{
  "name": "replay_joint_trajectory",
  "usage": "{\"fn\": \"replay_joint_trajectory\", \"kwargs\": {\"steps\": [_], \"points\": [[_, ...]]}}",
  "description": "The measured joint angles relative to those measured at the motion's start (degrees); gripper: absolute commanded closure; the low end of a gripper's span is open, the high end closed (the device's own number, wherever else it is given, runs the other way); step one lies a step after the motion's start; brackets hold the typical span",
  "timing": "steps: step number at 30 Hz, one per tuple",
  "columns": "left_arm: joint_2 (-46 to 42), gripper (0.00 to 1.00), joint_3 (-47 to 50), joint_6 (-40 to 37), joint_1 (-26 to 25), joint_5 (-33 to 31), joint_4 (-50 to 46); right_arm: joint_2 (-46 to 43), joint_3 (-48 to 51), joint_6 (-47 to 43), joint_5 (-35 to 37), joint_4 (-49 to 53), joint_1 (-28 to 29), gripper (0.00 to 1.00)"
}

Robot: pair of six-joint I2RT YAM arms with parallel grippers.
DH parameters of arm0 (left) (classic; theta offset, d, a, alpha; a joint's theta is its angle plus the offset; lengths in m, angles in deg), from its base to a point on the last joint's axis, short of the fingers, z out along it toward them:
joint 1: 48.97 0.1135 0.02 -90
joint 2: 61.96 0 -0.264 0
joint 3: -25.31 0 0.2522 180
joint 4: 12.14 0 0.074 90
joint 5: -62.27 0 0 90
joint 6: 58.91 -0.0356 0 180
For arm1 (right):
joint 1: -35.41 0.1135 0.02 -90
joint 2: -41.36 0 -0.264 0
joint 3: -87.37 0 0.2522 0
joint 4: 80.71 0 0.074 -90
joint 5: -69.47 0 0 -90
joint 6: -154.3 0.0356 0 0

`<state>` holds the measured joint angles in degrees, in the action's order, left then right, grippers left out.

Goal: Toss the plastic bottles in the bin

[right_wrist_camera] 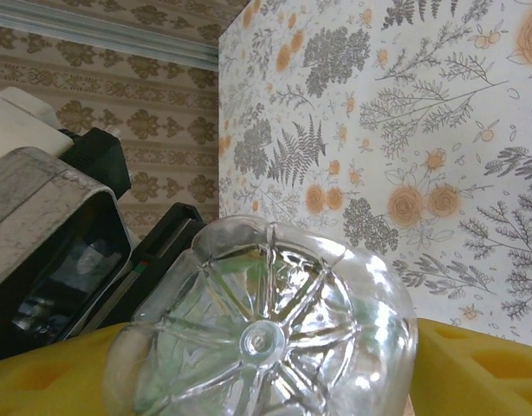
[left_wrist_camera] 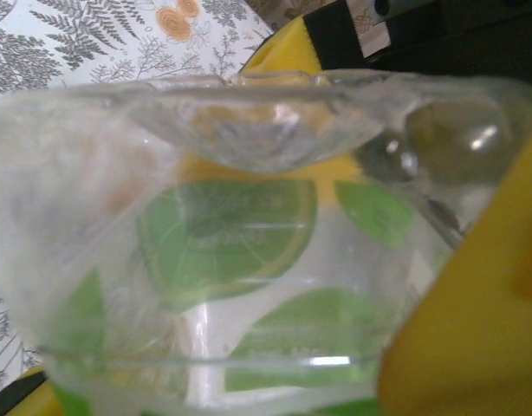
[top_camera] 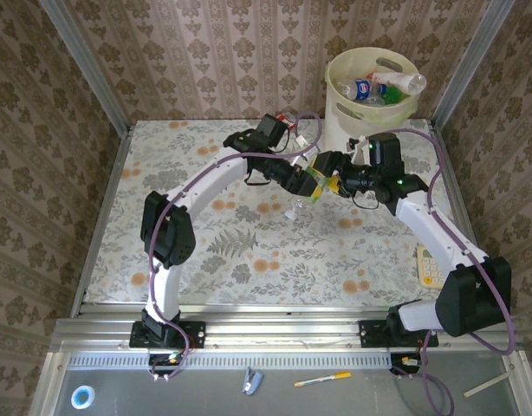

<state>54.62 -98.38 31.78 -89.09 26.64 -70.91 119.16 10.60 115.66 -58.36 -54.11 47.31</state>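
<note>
A small clear plastic bottle [top_camera: 308, 199] hangs above the table [top_camera: 249, 260], a little toward 1 o'clock from its centre, where the two arms meet nose to nose. Close up, its wall is thin and see-through, wrapped in a label of green lime slices and leaves on white. Its base, seen end-on from the right wrist, is a moulded star of ridges round a small central nub, with light glinting off the lobes. The left pincer [top_camera: 311, 184] is clamped on it, and the bottle's wall takes up the space between its yellow fingers [left_wrist_camera: 474, 329]. The right pincer [top_camera: 334, 184] faces it from the 3 o'clock side, its own yellow fingers [right_wrist_camera: 483, 373] flanking the base on either side. Whether they press on the plastic or stand just off it I cannot tell. The bin [top_camera: 351, 117], a cream-white round bucket with oval cutouts below the rim, stands at the table's 1 o'clock corner. In it lie several bottles, among them a blue-labelled bottle [top_camera: 363, 87] and a red-labelled bottle [top_camera: 396, 81]. A pale yellow calculator [top_camera: 428, 264] lies near the table's edge at 4 o'clock.
</note>
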Motion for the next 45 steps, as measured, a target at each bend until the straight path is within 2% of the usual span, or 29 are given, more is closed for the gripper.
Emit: {"fn": "replay_joint_trajectory", "kwargs": {"steps": [2, 7, 8, 11, 15, 16, 17, 22, 28, 35, 39, 41, 42, 43, 44, 45], "points": [[0.0, 0.56, 0.0, 1.1, -0.1, 1.1, 0.6, -0.2, 0.5, 0.1, -0.1, -1.2, 0.0, 0.27], [0.0, 0.55, 0.0, 2.5, -0.3, 0.9, 0.9, -0.5, 0.5, 0.3, -0.2, -1.6, 0.0, 0.47], [0.0, 0.52, 0.1, 2.6, -0.3, 0.7, 0.9, -0.5, 0.5, 0.4, -0.2, -1.6, 0.0, 0.50], [0.0, 0.36, 0.2, 2.6, -0.4, 0.4, 1.1, -0.6, 0.5, 0.3, -0.2, -1.3, 0.0, 0.53], [0.0, 0.03, 0.5, 2.7, -0.5, 0.7, 2.8, -0.6, 0.5, 0.1, 0.1, -0.2, 0.3, 0.59], [-0.1, 0.00, 0.5, 3.0, -0.5, 0.8, 3.7, -0.6, 0.5, 0.0, 0.3, 0.6, 0.4, 0.62], [-0.3, 0.00, 0.8, 3.7, -0.4, 0.4, 4.6, -0.7, 0.5, 0.1, 0.7, 1.1, 0.4, 0.66], [-2.8, 0.00, 4.9, 8.4, 1.9, -0.3, 11.8, -2.3, 3.1, 1.4, 4.3, 3.7, -1.5, 0.71], [-9.0, 0.00, 8.0, 12.2, 8.3, -4.1, 17.8, -7.5, 13.9, 6.2, 10.1, 4.7, -6.3, 0.73], [-15.7, 0.00, 9.6, 13.3, 14.0, -10.5, 21.1, -18.0, 29.9, 14.9, 16.7, 3.7, -13.5, 0.76], [-16.7, 0.00, 11.8, 13.7, 16.5, -13.0, 21.5, -20.1, 31.9, 18.4, 18.2, 2.6, -17.6, 0.80], [-16.7, 0.00, 13.2, 14.0, 17.8, -14.3, 21.4, -17.7, 27.5, 20.9, 18.1, 1.5, -20.0, 0.79], [-16.7, 0.00, 13.6, 14.1, 18.1, -14.8, 21.3, -15.3, 23.5, 22.3, 18.0, 0.4, -20.9, 0.76], [-16.7, 0.00, 14.0, 14.2, 18.4, -15.2, 21.2, -11.9, 17.6, 23.8, 17.9, -0.6, -21.7, 0.69], [-16.7, 0.00, 14.4, 14.4, 18.5, -15.6, 21.1, -7.9, 10.1, 25.3, 17.9, -1.8, -22.3, 0.44], [-16.7, 0.00, 14.6, 14.4, 18.5, -15.8, 21.1, -3.1, 0.7, 26.5, 17.9, -3.0, -22.6, 0.27]]}}
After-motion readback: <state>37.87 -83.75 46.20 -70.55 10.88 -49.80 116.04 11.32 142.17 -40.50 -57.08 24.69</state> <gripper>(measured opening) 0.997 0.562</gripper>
